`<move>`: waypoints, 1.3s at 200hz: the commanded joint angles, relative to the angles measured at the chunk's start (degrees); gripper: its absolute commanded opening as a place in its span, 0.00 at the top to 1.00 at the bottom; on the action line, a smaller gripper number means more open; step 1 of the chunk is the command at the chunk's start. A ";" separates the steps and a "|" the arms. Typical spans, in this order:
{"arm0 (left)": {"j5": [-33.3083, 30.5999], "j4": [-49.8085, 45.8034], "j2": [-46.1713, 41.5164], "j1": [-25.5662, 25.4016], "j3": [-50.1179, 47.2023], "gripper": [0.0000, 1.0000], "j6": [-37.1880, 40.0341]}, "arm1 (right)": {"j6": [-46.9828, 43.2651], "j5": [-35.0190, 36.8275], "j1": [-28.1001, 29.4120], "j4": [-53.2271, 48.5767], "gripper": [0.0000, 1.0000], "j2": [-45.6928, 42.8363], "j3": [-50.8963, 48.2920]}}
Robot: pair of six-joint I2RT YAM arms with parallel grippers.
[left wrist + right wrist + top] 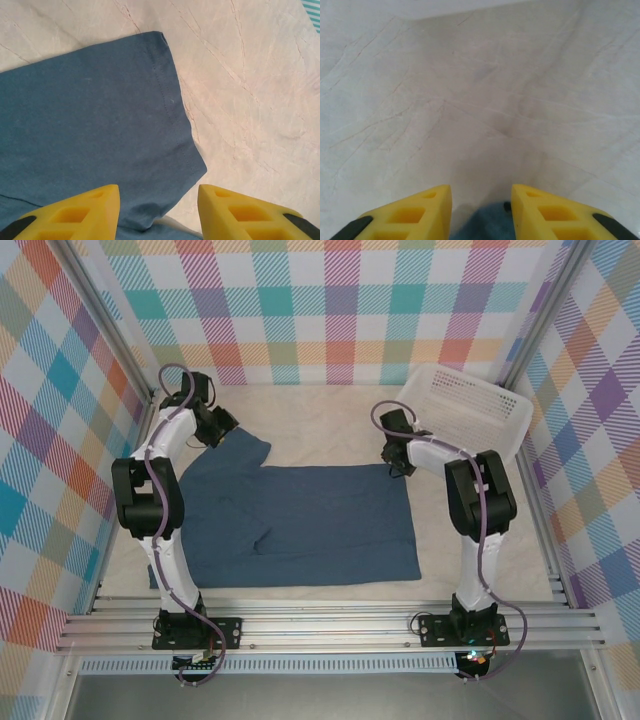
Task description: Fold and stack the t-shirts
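Left gripper (159,192) part open and empty over a sleeve of the t-shirt (300,525) at ten o'clock, right gripper (481,192) likewise at two: the edges are best pinched squarely, both layers caught.

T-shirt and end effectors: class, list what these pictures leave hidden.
T-shirt left edge: top view, under the left arm.
T-shirt in right wrist view: a sliver, cut off by the bottom edge.
Left end effector touching cloth or hovering: left wrist view, no depth.
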 commanded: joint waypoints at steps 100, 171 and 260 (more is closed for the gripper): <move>-0.14 -3.95 -3.20 0.42 2.22 0.55 2.79 | -13.40 -4.53 -7.62 -5.63 0.63 3.33 13.10; -2.10 -4.88 -0.80 0.50 2.30 0.55 2.35 | -7.16 -2.12 -0.56 -4.37 0.62 -5.02 2.02; -1.66 -5.57 -0.60 0.39 4.24 0.54 4.42 | -6.60 -1.10 -0.85 -10.54 0.62 2.64 6.91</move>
